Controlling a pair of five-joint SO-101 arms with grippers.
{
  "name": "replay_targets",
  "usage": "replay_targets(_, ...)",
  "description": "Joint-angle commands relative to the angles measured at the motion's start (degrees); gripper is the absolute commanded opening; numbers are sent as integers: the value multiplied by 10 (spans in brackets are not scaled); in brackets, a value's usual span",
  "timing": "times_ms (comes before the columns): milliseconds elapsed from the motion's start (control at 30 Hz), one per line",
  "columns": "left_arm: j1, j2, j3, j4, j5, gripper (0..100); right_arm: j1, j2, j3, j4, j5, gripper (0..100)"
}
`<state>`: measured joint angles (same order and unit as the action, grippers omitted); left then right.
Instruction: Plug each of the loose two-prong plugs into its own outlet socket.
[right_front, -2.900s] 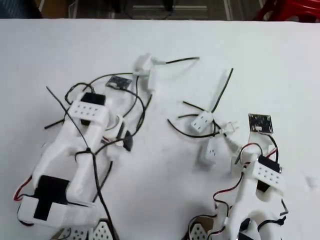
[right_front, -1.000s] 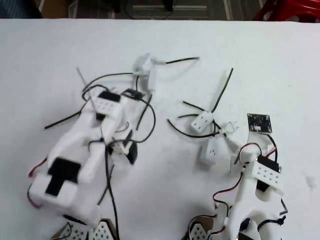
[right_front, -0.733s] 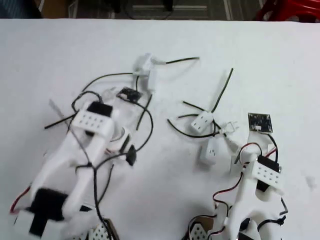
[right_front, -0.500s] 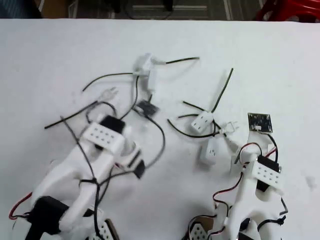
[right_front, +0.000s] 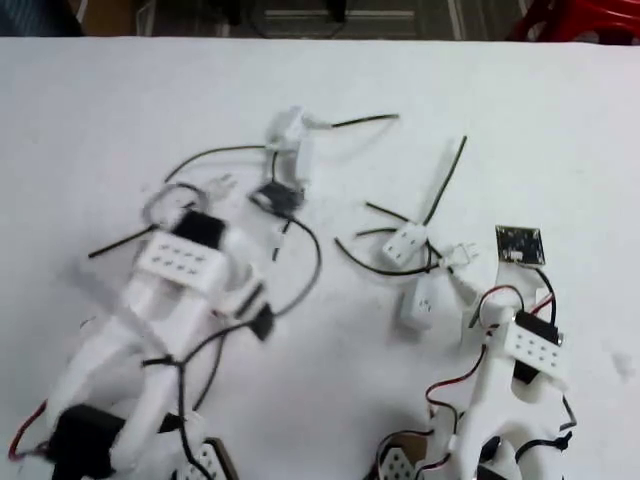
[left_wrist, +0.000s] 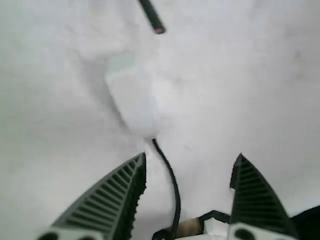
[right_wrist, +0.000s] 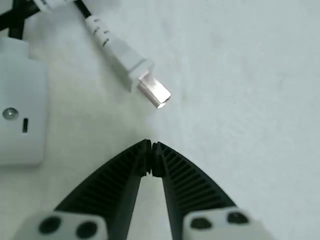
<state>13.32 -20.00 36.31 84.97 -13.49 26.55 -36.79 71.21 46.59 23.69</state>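
Left claw (left_wrist: 190, 160) hangs wide open above the white table (right_front: 120, 90), nothing between its ribbed fingers (left_wrist: 117, 197). Just past the tips lies a white plug (left_wrist: 132, 102), flat on the table, and its black cable (left_wrist: 169, 180) runs back between the two fingers. No contact with either finger that I can see. From above, the left arm (right_front: 170, 290) sits at about eight o'clock on the table, in among loops of black wire. A white outlet block (right_front: 288, 130) lies toward twelve o'clock.

Over to the right arm (right_front: 515, 350), down at five o'clock. Right claw (right_wrist: 151, 146) is closed, fingertips pressed together, gripping nothing. Just beyond those tips lies a second plug (right_wrist: 117, 50), white, its bare metal prong (right_wrist: 155, 95) pointing toward the claw. It's close, but apart from it. Beside that plug lies a white socket (right_wrist: 20, 110) with a slot facing up. From above, a further socket (right_front: 405, 243) rests near it, both at about three o'clock of centre.
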Motion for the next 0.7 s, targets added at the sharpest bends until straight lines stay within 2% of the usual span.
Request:
replay_targets(0, -73, -67, -2, -17, -36, 277, -2, -4, -3, -7, 3, 25)
replay_targets(200, -75, -40, 111, -157, -36, 277, -2, -3, -3, -7, 3, 25)
replay_targets(467, -4, 50, 82, -164, -32, 276, -3, -2, -3, -7, 3, 25)
replay_targets(667, 43, 62, 74, -148, -25, 275, -3, -2, -3, -7, 3, 25)
